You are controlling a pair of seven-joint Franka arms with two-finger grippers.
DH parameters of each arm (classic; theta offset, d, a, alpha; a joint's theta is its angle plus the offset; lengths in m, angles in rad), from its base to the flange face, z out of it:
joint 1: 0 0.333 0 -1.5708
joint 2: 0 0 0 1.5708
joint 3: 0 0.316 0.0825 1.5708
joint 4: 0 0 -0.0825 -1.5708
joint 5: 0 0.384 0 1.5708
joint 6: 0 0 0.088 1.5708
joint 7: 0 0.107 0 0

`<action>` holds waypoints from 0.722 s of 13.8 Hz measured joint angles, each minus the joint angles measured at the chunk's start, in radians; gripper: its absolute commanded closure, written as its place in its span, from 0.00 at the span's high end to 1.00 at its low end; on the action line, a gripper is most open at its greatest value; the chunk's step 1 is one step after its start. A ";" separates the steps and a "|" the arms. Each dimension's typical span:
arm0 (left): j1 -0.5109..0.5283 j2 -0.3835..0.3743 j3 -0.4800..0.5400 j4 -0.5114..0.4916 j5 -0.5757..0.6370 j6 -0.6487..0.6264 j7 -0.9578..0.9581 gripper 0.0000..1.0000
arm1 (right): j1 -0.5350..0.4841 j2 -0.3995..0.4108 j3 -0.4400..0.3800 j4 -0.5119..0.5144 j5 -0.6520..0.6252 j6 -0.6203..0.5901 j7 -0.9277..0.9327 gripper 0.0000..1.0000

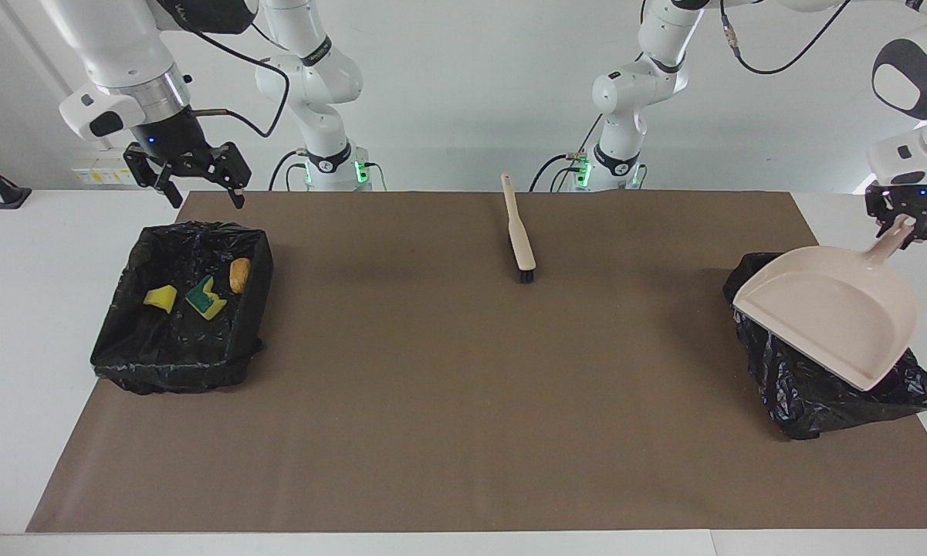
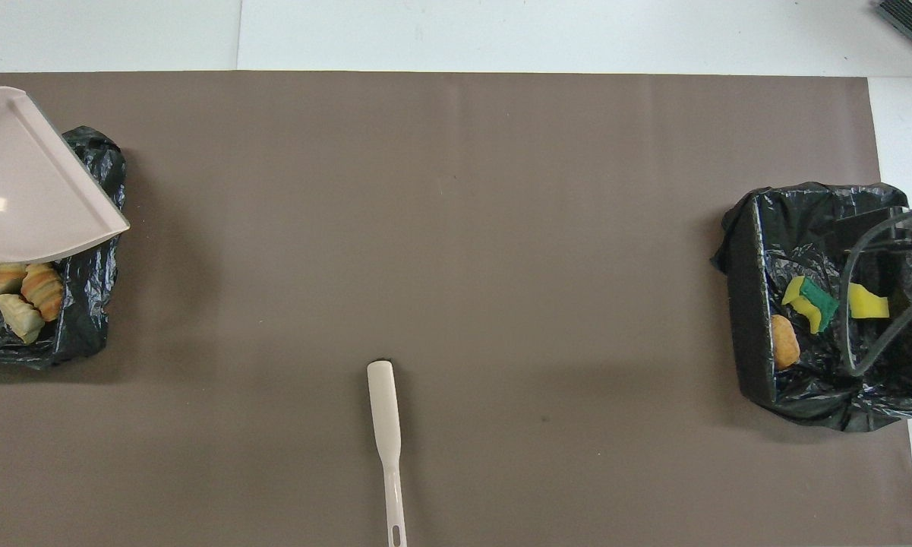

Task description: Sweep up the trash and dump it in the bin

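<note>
My left gripper is shut on the handle of the beige dustpan, holding it tilted over the black-lined bin at the left arm's end. In the overhead view the dustpan covers part of that bin, where three croissant-like pieces lie. My right gripper is open and empty above the other black-lined bin. That bin holds a yellow sponge chunk, a green-backed sponge and a fried nugget.
The beige black-bristled brush lies on the brown mat, midway between the bins and near the robots' edge, with its handle pointing toward the robots. White table shows around the mat.
</note>
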 measured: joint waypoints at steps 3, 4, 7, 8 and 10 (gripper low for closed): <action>-0.083 -0.050 -0.004 -0.087 -0.112 -0.017 -0.303 0.00 | -0.003 -0.001 -0.009 -0.012 0.000 0.000 0.000 1.00; -0.127 -0.068 -0.006 -0.121 -0.131 -0.017 -0.401 0.00 | -0.003 -0.001 -0.009 -0.013 0.000 0.000 0.000 1.00; -0.306 -0.103 -0.010 -0.208 -0.179 0.004 -0.703 0.00 | -0.001 -0.001 -0.006 -0.013 0.006 0.000 0.000 1.00; -0.354 -0.105 -0.012 -0.229 -0.220 0.031 -0.805 0.00 | 0.000 -0.001 -0.005 -0.013 0.006 0.000 0.000 1.00; -0.439 -0.100 -0.012 -0.282 -0.280 0.144 -1.008 0.00 | 0.000 -0.001 -0.005 -0.015 0.006 0.000 0.000 1.00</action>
